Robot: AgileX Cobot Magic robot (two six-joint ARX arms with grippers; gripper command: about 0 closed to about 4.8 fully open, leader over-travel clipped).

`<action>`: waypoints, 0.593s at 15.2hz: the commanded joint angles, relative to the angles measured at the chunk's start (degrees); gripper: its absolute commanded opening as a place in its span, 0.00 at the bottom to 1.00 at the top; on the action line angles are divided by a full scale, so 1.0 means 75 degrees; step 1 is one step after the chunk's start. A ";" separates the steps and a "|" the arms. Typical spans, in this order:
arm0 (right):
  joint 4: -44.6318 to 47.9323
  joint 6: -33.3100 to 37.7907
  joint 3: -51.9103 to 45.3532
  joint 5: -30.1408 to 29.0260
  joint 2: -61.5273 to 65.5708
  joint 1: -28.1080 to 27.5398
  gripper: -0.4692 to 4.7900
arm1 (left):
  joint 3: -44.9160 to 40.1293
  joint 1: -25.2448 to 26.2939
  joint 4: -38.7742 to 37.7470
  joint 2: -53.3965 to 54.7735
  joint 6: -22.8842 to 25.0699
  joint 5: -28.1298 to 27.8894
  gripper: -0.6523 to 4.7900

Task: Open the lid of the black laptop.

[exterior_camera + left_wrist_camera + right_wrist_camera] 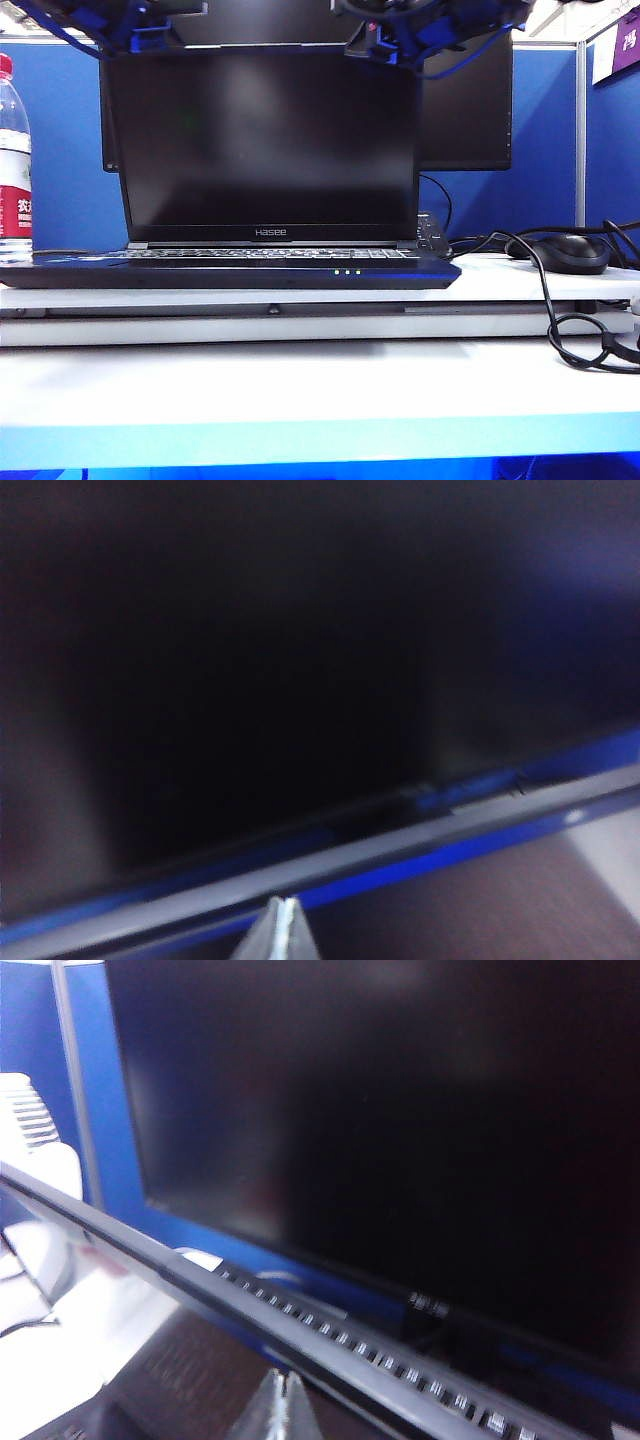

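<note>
Glossy flat lid [265,140] upright on slim black laptop [230,272]. Left gripper [150,30] at 11, right gripper [400,30] at 1, both above the top edge; both shut and empty.

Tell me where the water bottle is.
The water bottle stands at the far left edge of the exterior view, left of the open laptop and its raised lid.

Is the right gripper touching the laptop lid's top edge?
Cannot tell. In the exterior view the right gripper overlaps the lid at its top edge, but the frame crops it. The right wrist view is blurred and shows neither contact nor gap.
</note>
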 commanded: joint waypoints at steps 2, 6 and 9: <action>0.0318 -0.0085 0.0752 0.0119 0.0472 -0.0111 0.08 | 0.0656 0.0673 0.0023 0.0455 -0.0629 0.0749 0.11; 0.0297 -0.0082 0.1478 0.0111 0.1125 -0.0431 0.08 | 0.1000 0.1061 0.0152 0.0991 -0.0982 0.1239 0.11; 0.0152 -0.0061 0.1982 0.0102 0.1588 -0.0641 0.08 | 0.1049 0.1064 0.0423 0.1291 -0.1043 0.1396 0.11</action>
